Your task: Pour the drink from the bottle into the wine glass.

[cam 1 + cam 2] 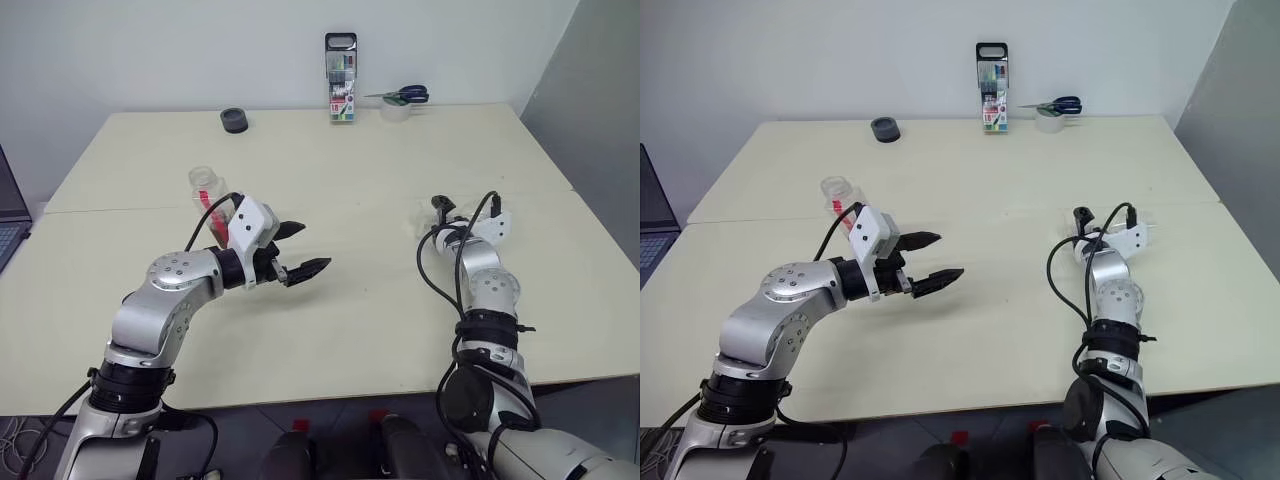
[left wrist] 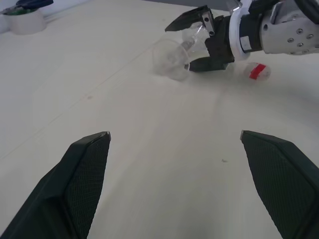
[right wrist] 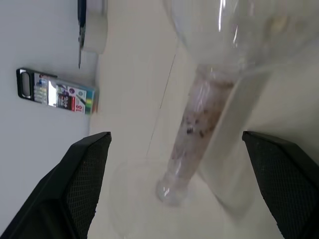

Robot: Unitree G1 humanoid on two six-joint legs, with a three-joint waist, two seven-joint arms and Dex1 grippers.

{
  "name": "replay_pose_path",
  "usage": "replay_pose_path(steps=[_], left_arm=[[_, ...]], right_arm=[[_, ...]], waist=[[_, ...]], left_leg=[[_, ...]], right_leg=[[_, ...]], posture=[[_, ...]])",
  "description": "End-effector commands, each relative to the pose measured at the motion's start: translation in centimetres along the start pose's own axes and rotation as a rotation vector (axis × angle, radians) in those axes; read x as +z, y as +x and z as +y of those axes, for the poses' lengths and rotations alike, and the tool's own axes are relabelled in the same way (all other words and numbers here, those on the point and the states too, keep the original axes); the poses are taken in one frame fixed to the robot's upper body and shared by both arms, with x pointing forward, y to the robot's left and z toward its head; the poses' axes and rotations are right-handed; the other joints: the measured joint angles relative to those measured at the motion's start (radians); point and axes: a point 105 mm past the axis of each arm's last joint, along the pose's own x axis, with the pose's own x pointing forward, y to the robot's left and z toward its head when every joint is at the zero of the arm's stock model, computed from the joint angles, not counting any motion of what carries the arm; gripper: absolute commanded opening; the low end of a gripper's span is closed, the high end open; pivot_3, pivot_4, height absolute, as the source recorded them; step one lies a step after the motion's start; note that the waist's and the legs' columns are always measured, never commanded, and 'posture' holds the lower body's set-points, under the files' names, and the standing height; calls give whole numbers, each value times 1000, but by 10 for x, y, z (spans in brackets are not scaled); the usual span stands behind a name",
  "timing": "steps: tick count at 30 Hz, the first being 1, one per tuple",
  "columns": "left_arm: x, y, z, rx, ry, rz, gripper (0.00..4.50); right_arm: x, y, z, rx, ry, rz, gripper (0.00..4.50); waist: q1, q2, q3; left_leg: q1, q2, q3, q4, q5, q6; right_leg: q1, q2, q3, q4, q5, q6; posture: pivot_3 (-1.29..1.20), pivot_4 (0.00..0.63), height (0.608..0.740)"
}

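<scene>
Right wrist view puts your right gripper spread wide around the wine glass stem, fingers clear of it. Your left gripper hovers over the table, jaws gaping, empty. Behind that arm you've got the bottle.

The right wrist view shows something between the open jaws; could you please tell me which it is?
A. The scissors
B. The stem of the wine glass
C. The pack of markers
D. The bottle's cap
B: the clear stem of the wine glass runs between the two spread jaws of the right gripper.
</scene>
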Motion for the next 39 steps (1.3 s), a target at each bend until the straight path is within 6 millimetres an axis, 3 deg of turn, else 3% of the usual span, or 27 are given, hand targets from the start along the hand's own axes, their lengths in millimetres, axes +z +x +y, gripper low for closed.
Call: replay_pose_path(steps=[1,10,11,13,23,26,33,37,39], left_arm=[[21,-5,3,9,55,-37,4464],[18,-8,9,10,91,0,4464],[18,-8,9,10,90,-1,4493],[19,-9,8,10,89,-1,4500],[16,-17,6,14,83,18,4500],[14,-21,4,20,78,26,4500],[6,-36,0,87,48,42,4500],[-7,-51,-9,125,15,75,4500],[-13,-59,-14,141,0,92,4500]], right_arm=[[16,6,10,25,22,-70,4500],[-14,10,7,24,59,6,4500],[-18,10,6,20,61,24,4321],[-25,9,3,17,50,55,3944],[-34,13,4,16,-29,70,391],[-36,15,6,22,-183,56,332],[-57,7,46,284,-839,-32,332],[-76,-1,42,360,-1025,-47,332],[-84,-3,28,353,-1071,-25,332]], waist=[[0,0,0],[-9,0,0],[-9,0,0],[-10,0,0],[-12,0,0],[-11,1,0],[-13,1,0],[-16,1,0],[-16,1,0]], left_leg=[[0,0,0,0,0,0],[0,0,0,0,0,0],[0,1,0,0,0,0],[0,1,0,0,0,0],[0,1,0,0,1,-1],[0,1,0,0,1,-1],[-1,0,1,0,1,-2],[-2,1,3,-1,2,-4],[-2,1,3,-1,2,-4]], right_leg=[[0,0,0,0,0,0],[0,0,1,0,0,0],[0,0,1,0,0,0],[0,0,1,0,0,0],[-1,-1,1,1,0,0],[-1,-1,1,1,0,0],[-3,0,2,1,0,0],[-6,-3,3,1,0,0],[-7,-4,3,1,0,0]], posture=[[0,150,740],[0,150,740],[0,150,740],[0,150,740],[0,150,740],[0,150,740],[0,150,740],[0,150,740],[0,150,740]])
